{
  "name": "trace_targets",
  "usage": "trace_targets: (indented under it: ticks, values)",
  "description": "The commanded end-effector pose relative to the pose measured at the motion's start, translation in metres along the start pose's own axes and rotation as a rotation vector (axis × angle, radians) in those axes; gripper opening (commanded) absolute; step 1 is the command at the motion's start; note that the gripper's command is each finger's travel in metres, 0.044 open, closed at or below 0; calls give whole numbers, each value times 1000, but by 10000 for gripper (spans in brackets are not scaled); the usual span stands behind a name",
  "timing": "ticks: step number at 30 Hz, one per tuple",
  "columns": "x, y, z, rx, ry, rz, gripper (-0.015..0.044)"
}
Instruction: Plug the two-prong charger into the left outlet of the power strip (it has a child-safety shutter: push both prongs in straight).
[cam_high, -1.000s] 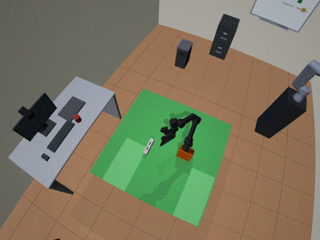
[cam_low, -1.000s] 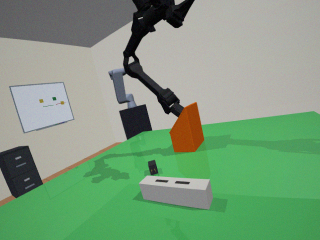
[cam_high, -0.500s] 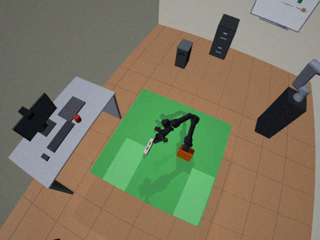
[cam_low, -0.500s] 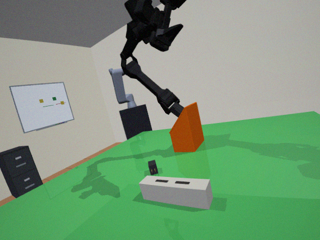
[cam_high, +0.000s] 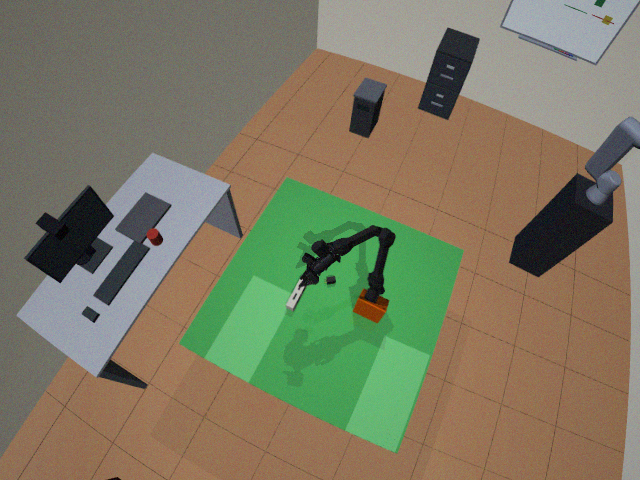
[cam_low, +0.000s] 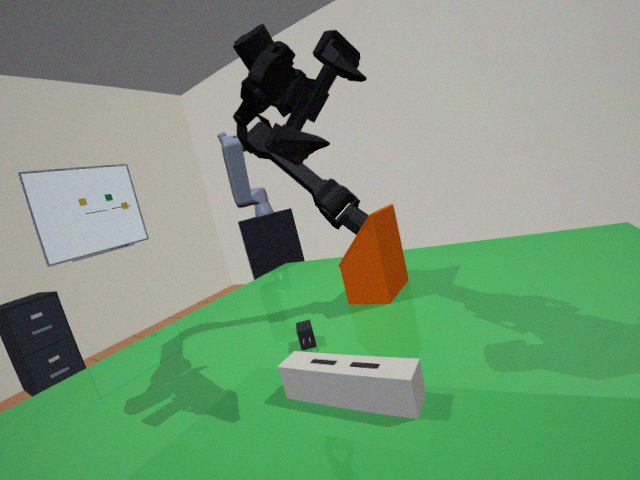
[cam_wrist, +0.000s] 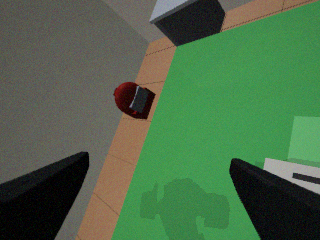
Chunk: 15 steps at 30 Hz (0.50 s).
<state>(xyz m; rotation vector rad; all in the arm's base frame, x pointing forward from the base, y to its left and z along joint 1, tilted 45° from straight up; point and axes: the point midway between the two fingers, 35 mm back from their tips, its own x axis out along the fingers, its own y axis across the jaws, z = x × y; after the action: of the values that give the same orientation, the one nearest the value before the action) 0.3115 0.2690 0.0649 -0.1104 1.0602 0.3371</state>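
The small black charger (cam_high: 330, 280) (cam_low: 305, 334) lies on the green mat, its two gold prongs facing the exterior camera. The white power strip (cam_high: 291, 304) (cam_low: 351, 388) (cam_wrist: 281, 169) lies near it, with two dark slots on top. In the top view the arm's hand covers the strip's far end. My gripper (cam_high: 300, 273) (cam_low: 346, 110) (cam_wrist: 161, 161) is wide open and empty, high above the mat and tilted. The wrist view shows part of the strip behind the right finger; the charger is not in that view.
The orange base block (cam_high: 370, 306) (cam_low: 368, 273) carries the arm on the green mat (cam_high: 320, 372) (cam_low: 232, 351) (cam_wrist: 215, 100). A desk (cam_high: 180, 206) stands beyond the mat's edge. A red object (cam_wrist: 128, 101) shows past the mat's edge in the wrist view.
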Motion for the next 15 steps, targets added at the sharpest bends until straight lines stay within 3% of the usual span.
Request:
trace_targets:
  ticks: [1, 15]
  values:
    - [10, -37, -6, -42, 33, -106, 440]
    - [19, -141, -37, -175, 192, -387, 440]
